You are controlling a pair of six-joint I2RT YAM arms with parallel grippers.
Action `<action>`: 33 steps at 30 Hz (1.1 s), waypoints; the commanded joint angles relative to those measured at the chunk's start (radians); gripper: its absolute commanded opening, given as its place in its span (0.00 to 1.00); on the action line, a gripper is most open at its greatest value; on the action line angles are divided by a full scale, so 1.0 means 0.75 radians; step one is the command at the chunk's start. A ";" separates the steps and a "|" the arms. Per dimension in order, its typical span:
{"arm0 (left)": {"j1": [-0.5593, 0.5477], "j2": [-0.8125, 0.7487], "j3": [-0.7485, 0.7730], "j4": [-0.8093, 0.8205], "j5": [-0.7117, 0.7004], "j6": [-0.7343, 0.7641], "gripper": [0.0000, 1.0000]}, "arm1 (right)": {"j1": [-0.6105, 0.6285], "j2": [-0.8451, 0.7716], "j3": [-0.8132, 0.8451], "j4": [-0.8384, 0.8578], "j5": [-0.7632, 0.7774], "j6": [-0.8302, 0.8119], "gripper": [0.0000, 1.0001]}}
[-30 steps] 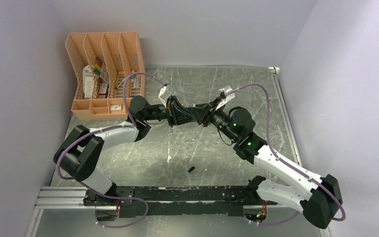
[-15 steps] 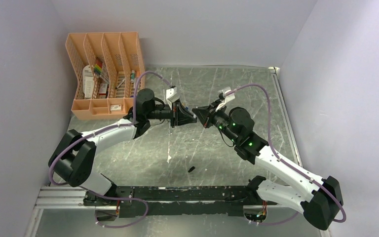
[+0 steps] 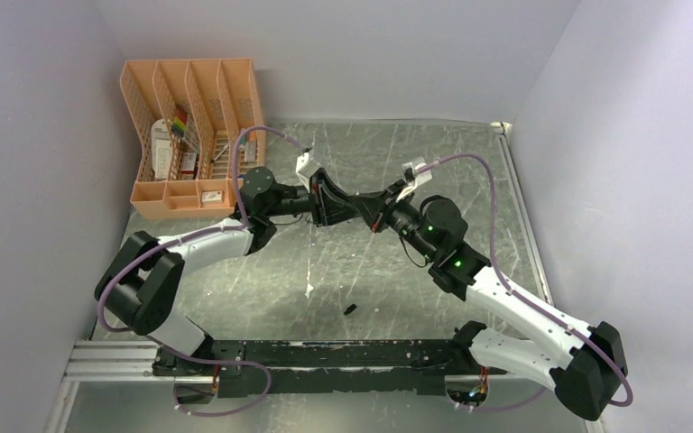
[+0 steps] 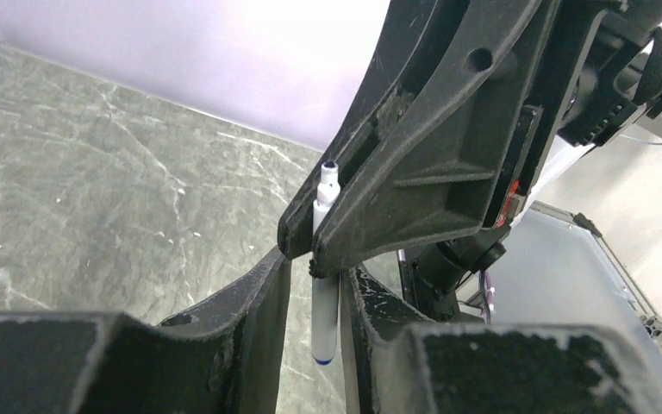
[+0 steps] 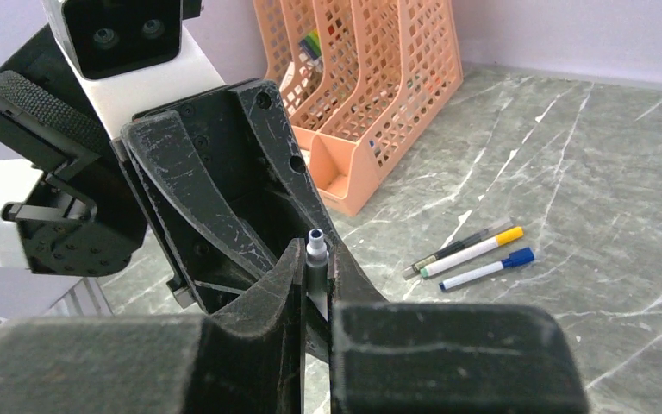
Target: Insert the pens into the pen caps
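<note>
Grey worktop (image 3: 415, 162), orange rack (image 3: 189, 135) behind; right gripper (image 5: 315, 259) pinching white pen (image 4: 325, 319); left gripper (image 4: 315, 269), closed earlier, flanking it, grip unclear.

Bright, even light; blurred foreground.

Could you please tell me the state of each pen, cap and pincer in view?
Slim white-barrelled pen: held aloft.
Right pincer: shut on it.
Left pincer: around its blue end, grip unclear.
Yellow-capped white pen: capped, lying flat.
Blue-capped white pen: capped, lying flat.
Dark-barrelled pen: lying flat.
Small black plastic cap: loose, on no pen.
</note>
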 commanded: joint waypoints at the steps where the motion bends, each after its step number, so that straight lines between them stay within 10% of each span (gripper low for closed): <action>1: 0.004 0.006 -0.002 0.193 -0.034 -0.100 0.36 | 0.002 -0.011 -0.016 0.043 -0.045 0.032 0.00; 15: 0.003 -0.008 -0.092 0.412 -0.145 -0.208 0.07 | 0.002 0.001 -0.089 0.132 -0.069 0.096 0.01; 19: 0.005 -0.022 -0.079 0.257 -0.132 -0.098 0.07 | 0.002 -0.051 -0.065 0.074 0.019 0.059 0.46; 22: 0.025 -0.061 -0.048 -0.015 -0.140 0.070 0.07 | 0.002 -0.129 0.018 -0.139 0.222 -0.034 0.61; 33: 0.123 -0.162 -0.023 -0.496 -0.462 0.460 0.07 | 0.095 -0.043 0.081 -0.931 0.366 0.086 0.49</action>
